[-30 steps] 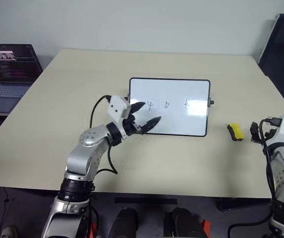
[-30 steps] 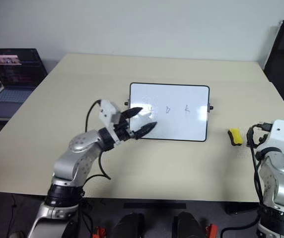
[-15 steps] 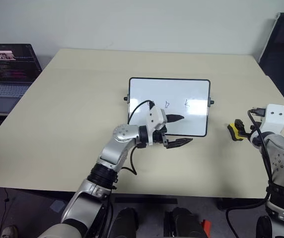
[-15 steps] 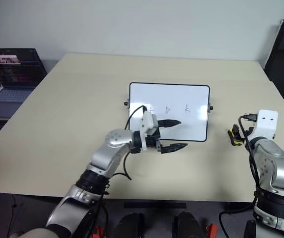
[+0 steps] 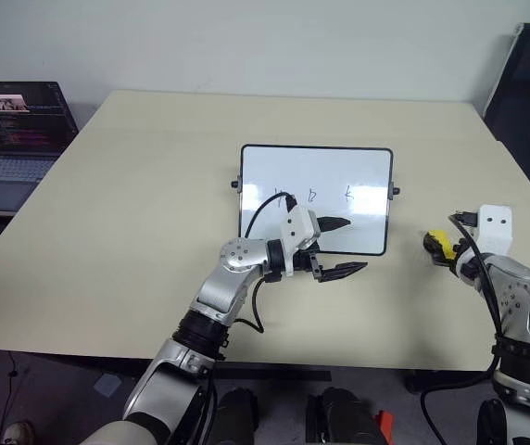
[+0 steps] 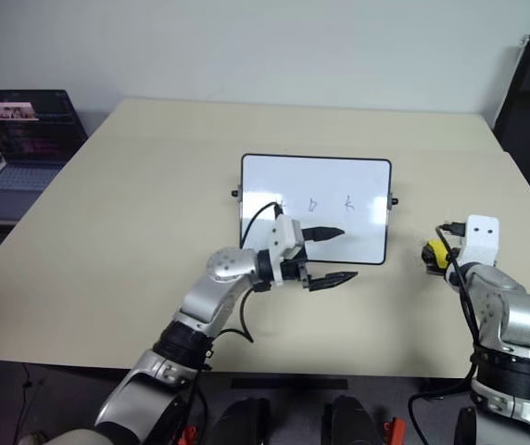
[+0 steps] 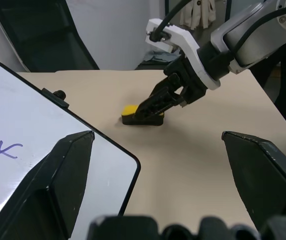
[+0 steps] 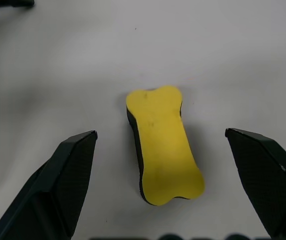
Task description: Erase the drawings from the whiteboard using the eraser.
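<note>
Eraser (image 8: 163, 145): a small yellow block on a black base, waisted like a bone; it lies flat on the tabletop (image 5: 107, 241), off the whiteboard's right short side and apart from it
Right tool (image 7: 155, 102): fingers spread wide on either side of the eraser, tips low by it; nothing gripped, and I cannot tell whether a tip touches it
Left tool (image 5: 339, 248): fingers apart and empty, pointing right along the whiteboard's lower edge, one finger in front of the board, one above the tabletop
Whiteboard (image 5: 339, 167): propped up on the tabletop, black-framed and glossy; drawings (image 5: 311, 196) unwiped, three small marks in a row
Handling, as I judge it: light and firm enough to pinch; likely to skid on the smooth top if nudged from one side
Where to hold: across the narrow waist, on the long sides, black base kept downward for wiping
</note>
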